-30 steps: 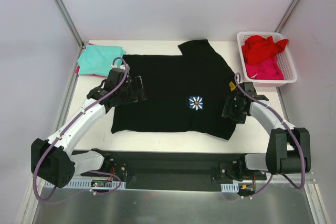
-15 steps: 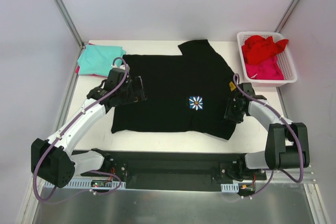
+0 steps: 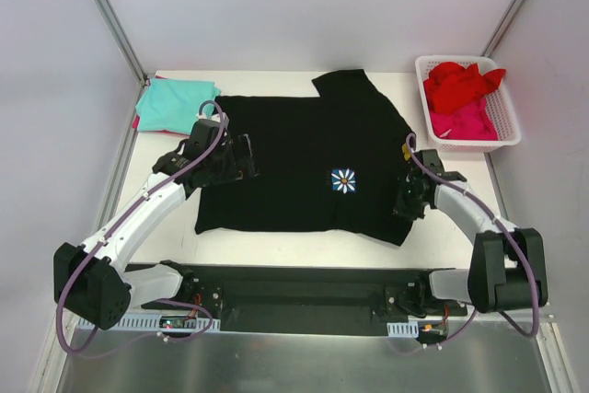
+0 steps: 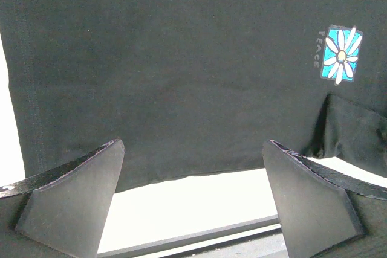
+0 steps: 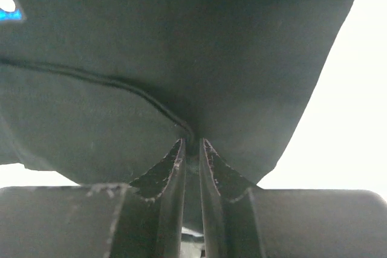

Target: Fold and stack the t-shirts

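At center right, your right gripper (image 5: 192, 144) pinches the black t-shirt (image 3: 294, 149); left gripper (image 4: 193, 144) hovers, jaws wide apart.

The white table (image 3: 276, 246) is carrying a black t-shirt (image 3: 294, 154) lying spread flat, a teal t-shirt (image 3: 170, 103) sitting just left of it and a white basket (image 3: 509, 121) right of it.

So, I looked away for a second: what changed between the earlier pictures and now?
The right gripper closed its jaws on the right-hand edge of the black t-shirt, barely shifting. The left gripper stayed open over it; the teal shirt and basket are unchanged.
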`<control>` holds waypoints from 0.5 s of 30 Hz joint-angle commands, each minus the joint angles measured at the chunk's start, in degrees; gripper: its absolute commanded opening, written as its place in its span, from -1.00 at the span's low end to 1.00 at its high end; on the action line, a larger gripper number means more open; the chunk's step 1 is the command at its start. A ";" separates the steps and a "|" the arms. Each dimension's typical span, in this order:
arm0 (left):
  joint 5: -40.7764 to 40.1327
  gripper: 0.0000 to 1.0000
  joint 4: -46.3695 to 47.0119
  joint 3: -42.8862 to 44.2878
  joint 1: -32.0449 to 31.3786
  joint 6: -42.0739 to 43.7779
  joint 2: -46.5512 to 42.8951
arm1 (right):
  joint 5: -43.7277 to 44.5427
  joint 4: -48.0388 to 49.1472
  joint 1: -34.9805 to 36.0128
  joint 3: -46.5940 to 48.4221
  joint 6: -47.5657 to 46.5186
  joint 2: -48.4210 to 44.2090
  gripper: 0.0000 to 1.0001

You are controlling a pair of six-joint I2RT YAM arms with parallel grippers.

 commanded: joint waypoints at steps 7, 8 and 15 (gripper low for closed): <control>-2.03 0.98 -1.23 4.30 -1.87 -0.94 -0.80 | 2.39 -13.08 8.37 -1.05 5.31 -13.64 -0.67; -2.11 0.98 -1.32 4.65 -2.13 -0.94 -0.71 | 2.13 -13.88 8.98 -1.48 5.57 -14.52 -0.67; -2.82 0.98 -1.50 5.71 -3.89 -1.56 -0.27 | 4.59 -18.80 18.73 -3.24 11.98 -21.47 -0.66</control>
